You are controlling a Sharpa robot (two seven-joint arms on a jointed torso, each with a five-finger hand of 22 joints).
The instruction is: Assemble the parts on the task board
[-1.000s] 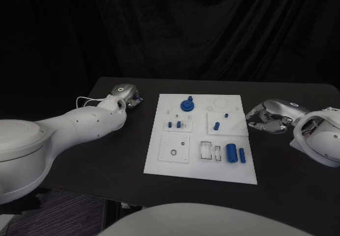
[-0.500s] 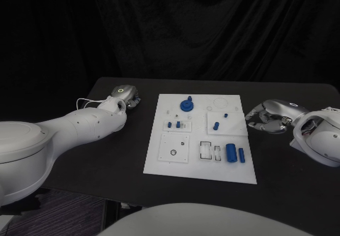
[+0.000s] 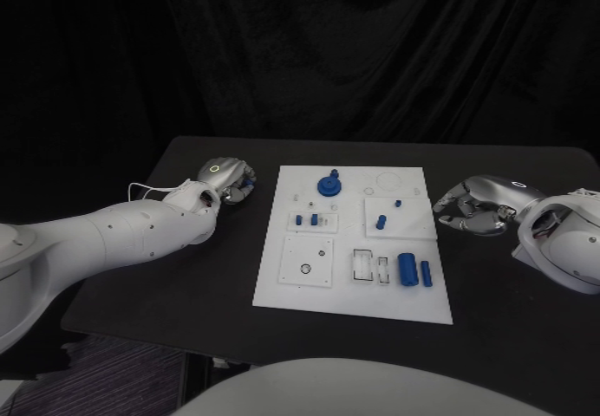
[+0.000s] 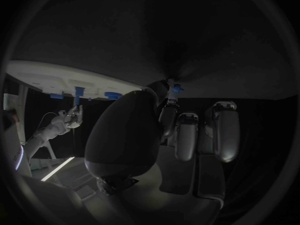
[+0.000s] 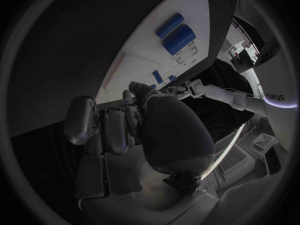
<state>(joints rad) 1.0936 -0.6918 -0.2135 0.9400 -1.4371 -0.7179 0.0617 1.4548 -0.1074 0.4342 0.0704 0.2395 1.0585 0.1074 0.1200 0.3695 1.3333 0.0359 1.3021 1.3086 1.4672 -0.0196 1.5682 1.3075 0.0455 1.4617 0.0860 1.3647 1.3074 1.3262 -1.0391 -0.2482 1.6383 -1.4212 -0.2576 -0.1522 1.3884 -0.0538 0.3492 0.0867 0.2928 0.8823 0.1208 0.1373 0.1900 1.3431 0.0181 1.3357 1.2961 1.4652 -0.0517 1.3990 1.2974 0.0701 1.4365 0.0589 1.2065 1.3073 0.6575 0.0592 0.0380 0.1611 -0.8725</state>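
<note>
The white task board (image 3: 355, 293) lies mid-table. On it are a blue round gear-like part (image 3: 330, 185), small blue pegs (image 3: 306, 220), a thick blue cylinder (image 3: 407, 267) and a thinner one (image 3: 427, 273). My left hand (image 3: 224, 178) hovers just off the board's far left edge and pinches a small blue part (image 4: 177, 89) at its fingertips. My right hand (image 3: 479, 206) hovers above the table by the board's right edge, its fingers (image 5: 106, 127) curled in, with nothing seen in them.
The black table (image 3: 175, 260) has bare room on both sides of the board. A white cable (image 3: 147, 185) loops off my left wrist. Square and slotted recesses (image 3: 308, 260) sit on the board's near half.
My left hand has moved a little nearer to me and toward the board, still pinching the small blue part. The right hand has not moved.
</note>
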